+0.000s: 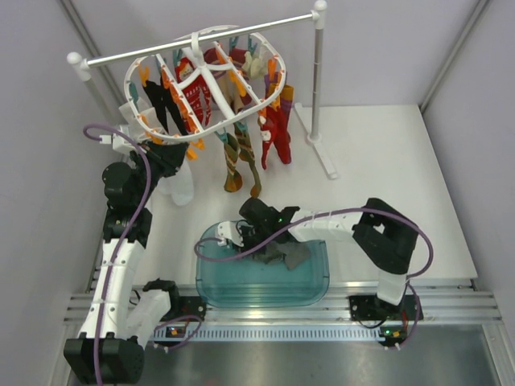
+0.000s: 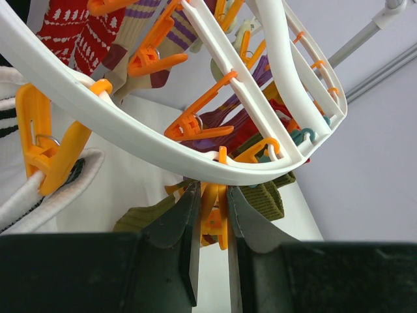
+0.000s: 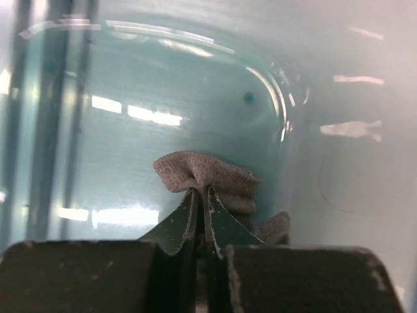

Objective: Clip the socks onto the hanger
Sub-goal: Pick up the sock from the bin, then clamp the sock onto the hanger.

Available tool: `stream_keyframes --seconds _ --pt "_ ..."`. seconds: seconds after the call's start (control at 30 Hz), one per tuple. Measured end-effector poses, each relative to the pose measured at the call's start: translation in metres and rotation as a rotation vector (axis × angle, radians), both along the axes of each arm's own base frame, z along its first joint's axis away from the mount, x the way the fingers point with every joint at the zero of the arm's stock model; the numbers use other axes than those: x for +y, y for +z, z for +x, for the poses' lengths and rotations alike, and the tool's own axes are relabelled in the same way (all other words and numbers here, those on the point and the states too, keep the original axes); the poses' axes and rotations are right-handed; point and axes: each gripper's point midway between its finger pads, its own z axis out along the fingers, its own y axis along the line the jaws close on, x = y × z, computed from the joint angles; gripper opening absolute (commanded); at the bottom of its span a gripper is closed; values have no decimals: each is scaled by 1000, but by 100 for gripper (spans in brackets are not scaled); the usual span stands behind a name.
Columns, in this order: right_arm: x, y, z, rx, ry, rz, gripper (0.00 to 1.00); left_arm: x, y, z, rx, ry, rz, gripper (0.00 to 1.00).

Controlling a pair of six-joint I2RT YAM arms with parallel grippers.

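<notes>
Right end effector (image 3: 201, 192): clenched on one fold of a grey sock (image 3: 202, 171), low inside the one teal tub (image 3: 130, 98) at the near edge of the counter (image 1: 386, 161). One more grey lump lies just beside it; I cannot tell whether it is a second sock. My left end effector (image 2: 212, 195): fingers pinched on one orange clip (image 2: 212, 215) dangling under the rim of the one white hanger (image 2: 117, 112). Hanger hooked on one rail stand (image 1: 209, 36); coloured socks (image 1: 275, 137) hang from its clips.
</notes>
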Motion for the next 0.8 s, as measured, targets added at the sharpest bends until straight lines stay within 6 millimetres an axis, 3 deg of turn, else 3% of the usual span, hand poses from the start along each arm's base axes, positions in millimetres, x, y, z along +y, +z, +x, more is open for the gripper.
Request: stream_keyframes --seconds 0.07,0.13,0.2,0.27,0.37,0.43,0.53,0.6,0.8 --pt "2 17 -2 14 -12 19 0 0 0 0 0 0 0 0" --pt "7 45 -3 17 -23 69 0 0 0 0 0 0 0 0" --pt "16 92 -3 17 -37 166 0 0 -1 0 2 0 -1 0" --pt "24 152 -3 3 -46 299 0 0 -2 0 4 0 -1 0" --pt "25 226 -5 1 -54 475 0 0 -2 0 5 -1 -2 0" --pt "19 261 -1 8 -76 568 0 0 -2 0 5 -1 -4 0" --pt "9 287 13 -3 -130 638 0 0 -2 0 5 -2 -5 0" --pt "5 294 26 -34 -167 658 0 -1 -2 -1 4 -4 -5 0" --pt "9 291 62 -170 -243 666 0 -2 2 -4 -6 -9 -11 0"
